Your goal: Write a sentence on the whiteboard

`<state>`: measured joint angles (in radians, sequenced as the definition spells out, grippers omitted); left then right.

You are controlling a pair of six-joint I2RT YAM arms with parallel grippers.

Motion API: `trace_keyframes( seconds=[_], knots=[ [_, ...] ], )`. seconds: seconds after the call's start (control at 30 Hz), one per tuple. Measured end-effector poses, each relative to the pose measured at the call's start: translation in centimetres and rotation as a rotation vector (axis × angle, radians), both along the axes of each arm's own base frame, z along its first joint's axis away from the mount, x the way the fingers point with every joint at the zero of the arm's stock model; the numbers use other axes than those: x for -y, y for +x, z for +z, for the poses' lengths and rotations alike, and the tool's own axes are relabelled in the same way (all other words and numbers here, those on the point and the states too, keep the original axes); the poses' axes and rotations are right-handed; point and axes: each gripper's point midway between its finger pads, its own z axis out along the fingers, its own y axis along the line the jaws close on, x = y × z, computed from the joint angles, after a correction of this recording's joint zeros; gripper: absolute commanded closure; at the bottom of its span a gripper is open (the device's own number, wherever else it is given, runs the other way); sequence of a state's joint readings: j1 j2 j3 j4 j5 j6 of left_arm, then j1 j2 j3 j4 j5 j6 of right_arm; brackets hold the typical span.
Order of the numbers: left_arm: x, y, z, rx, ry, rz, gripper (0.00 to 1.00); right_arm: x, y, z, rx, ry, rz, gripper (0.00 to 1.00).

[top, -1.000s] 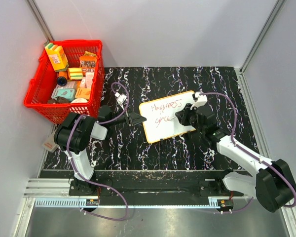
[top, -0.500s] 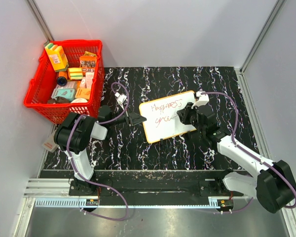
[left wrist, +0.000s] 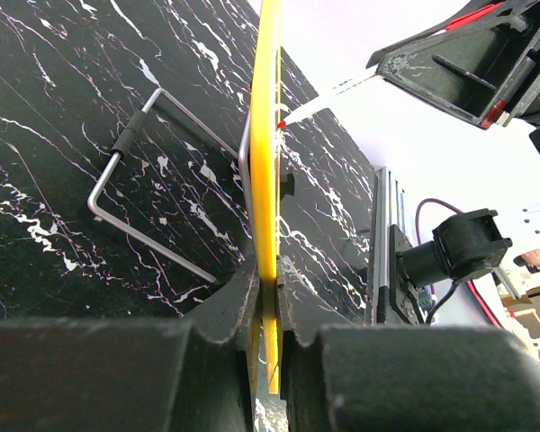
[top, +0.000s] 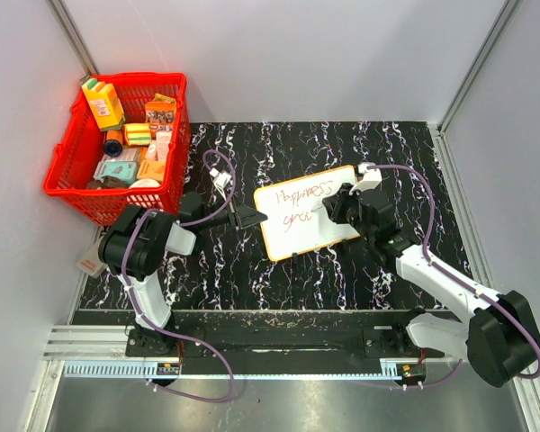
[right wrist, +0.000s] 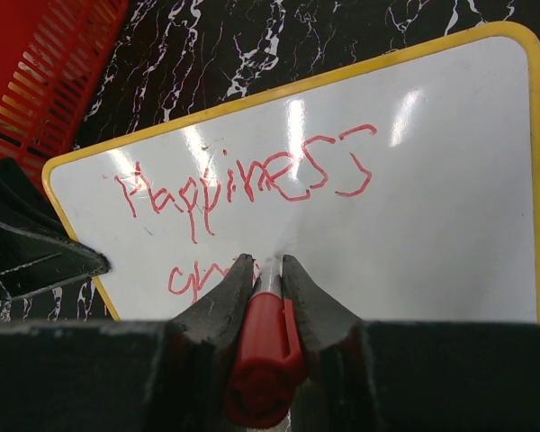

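Note:
The whiteboard (top: 297, 241) stands tilted on the black marble table, white with a yellow rim (left wrist: 268, 180). My left gripper (top: 255, 217) (left wrist: 268, 270) is shut on its left edge. The sentence (top: 306, 196) (right wrist: 252, 180) is red script: "Happiness" on the first line and a few letters below it. My right gripper (top: 338, 207) (right wrist: 268, 268) is shut on a red marker (right wrist: 265, 360). The marker's tip (left wrist: 283, 122) touches the board on the second line, at the end of the letters there.
A red basket (top: 135, 80) (right wrist: 36, 72) full of small boxes sits at the back left. A wire stand (left wrist: 135, 180) props the board from behind. A small packet (top: 92, 263) lies at the table's left edge. Grey walls close in the sides.
My right gripper has slid slightly right and away along the second line with the marker, and the red letters there have grown. The left gripper and the board have stayed put.

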<state>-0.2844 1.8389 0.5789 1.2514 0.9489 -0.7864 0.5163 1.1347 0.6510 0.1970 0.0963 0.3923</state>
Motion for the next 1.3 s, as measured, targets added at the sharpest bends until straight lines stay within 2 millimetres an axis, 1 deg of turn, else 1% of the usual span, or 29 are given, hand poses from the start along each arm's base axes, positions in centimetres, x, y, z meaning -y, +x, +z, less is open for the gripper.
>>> trace_keyframes(
  seconds=[0.47, 0.67, 0.97, 1.3],
  knots=[
    [0.0, 0.0, 0.0, 0.000, 0.000, 0.000, 1.00, 0.1, -0.2, -0.5, -0.018, -0.009, 0.000, 1.00],
    [0.0, 0.0, 0.0, -0.001, 0.000, 0.001, 1.00, 0.2, -0.5, -1.2, -0.030, -0.016, 0.000, 1.00],
    [0.0, 0.0, 0.0, -0.001, 0.000, 0.002, 1.00, 0.3, -0.5, -1.2, -0.031, -0.017, -0.002, 1.00],
    [0.0, 0.0, 0.0, -0.001, 0.000, 0.002, 1.00, 0.9, -0.5, -1.4, -0.038, -0.038, -0.024, 1.00]
  ],
)
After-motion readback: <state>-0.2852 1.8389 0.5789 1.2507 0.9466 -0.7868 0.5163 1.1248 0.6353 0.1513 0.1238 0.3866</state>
